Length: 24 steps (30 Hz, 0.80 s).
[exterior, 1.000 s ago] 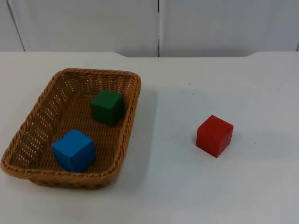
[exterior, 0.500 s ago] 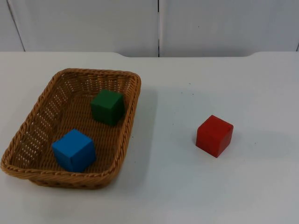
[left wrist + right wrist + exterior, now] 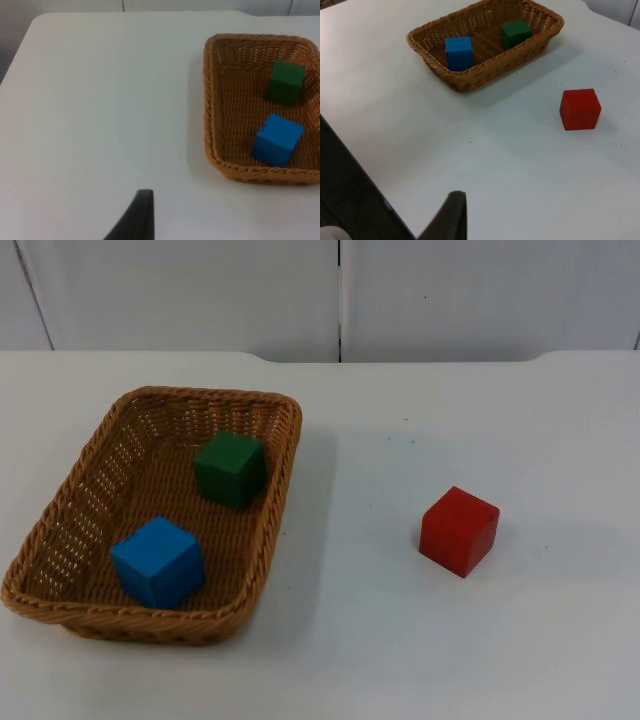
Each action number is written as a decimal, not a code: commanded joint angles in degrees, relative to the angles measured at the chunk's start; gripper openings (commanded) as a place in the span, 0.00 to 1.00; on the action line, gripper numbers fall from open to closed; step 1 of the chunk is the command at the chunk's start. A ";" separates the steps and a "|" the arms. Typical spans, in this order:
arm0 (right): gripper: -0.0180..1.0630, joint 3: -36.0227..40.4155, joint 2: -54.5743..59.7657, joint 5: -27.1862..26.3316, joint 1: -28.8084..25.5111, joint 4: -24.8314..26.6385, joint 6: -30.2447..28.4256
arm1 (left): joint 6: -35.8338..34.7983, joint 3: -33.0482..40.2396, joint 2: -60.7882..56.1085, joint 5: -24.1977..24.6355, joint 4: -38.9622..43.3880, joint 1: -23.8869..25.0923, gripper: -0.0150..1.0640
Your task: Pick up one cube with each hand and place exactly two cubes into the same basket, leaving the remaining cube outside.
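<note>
I judge nothing left to grasp: blue wooden cube (image 3: 158, 561) and green wooden cube (image 3: 231, 468) sit in the brown wicker basket (image 3: 66, 527), red wooden cube (image 3: 459, 530) well apart on the white counter (image 3: 400, 640); both hands pulled clear, finger state I cannot tell.

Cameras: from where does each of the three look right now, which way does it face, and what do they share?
Top view: fixed above, facing down and forward at the basket, red cube and grey wall; no arm in it.
Left wrist view: on the left arm, facing the table beside the basket; one fingertip.
Right wrist view: on the right arm, facing basket and red cube; one fingertip.
Shared: basket holding the blue cube and green cube.
</note>
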 commanded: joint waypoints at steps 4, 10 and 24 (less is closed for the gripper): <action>0.99 0.56 -0.22 0.07 0.20 0.00 -0.58 | 0.14 0.18 -0.26 -0.01 0.16 0.17 0.96; 0.99 0.56 -0.22 0.07 -3.29 0.00 -0.58 | 0.14 0.18 -0.26 -0.01 0.16 0.17 0.96; 0.99 0.56 -0.22 0.07 -20.59 0.00 -0.58 | 0.14 0.18 -0.26 -0.01 0.16 0.17 0.96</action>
